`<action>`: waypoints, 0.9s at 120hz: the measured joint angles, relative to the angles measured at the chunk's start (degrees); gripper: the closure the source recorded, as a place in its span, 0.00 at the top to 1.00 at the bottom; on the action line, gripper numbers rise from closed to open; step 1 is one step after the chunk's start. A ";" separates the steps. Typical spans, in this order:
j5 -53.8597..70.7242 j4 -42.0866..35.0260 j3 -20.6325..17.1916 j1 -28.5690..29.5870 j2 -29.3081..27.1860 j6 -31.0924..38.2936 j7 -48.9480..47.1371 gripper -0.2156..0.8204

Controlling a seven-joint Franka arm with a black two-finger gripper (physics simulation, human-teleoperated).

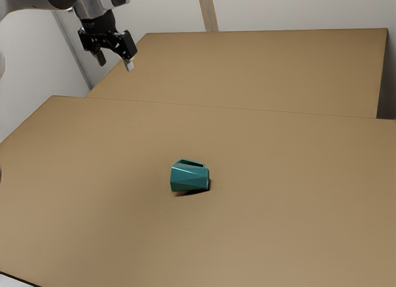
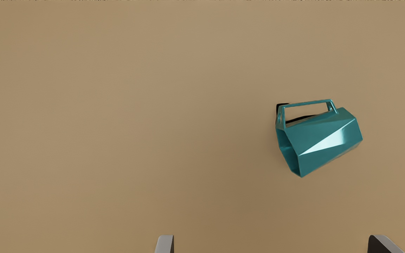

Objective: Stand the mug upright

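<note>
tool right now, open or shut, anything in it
Tool: open, fingers wide apart, holding nothing; the mug lies on its side, clear of it.

Lighting moderate and diffuse; local glare and dark shadows noted.
In the exterior view, the table (image 1: 278, 237) was evenly lit in a matte tan, the wall (image 1: 291, 8) behind it pale grey, and the gap (image 1: 387, 98) past its far edge at the exterior view's right dark. A compact dark shadow (image 1: 193, 192) lay against the underside of the mug (image 2: 323, 130). In the wrist view, a whitish glare (image 2: 330, 140) crossed one facet, black shading showed by the handle (image 2: 306, 103), and a soft, broad darkening (image 2: 251, 200) spread over the table near the open end.
</note>
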 joint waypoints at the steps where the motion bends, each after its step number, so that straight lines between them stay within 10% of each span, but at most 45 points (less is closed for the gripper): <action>1: -0.04 0.00 0.02 0.00 0.00 0.01 0.01 0.79; 108: -52.77 -46.26 11.63 0.01 0.01 19.05 20.20 0.79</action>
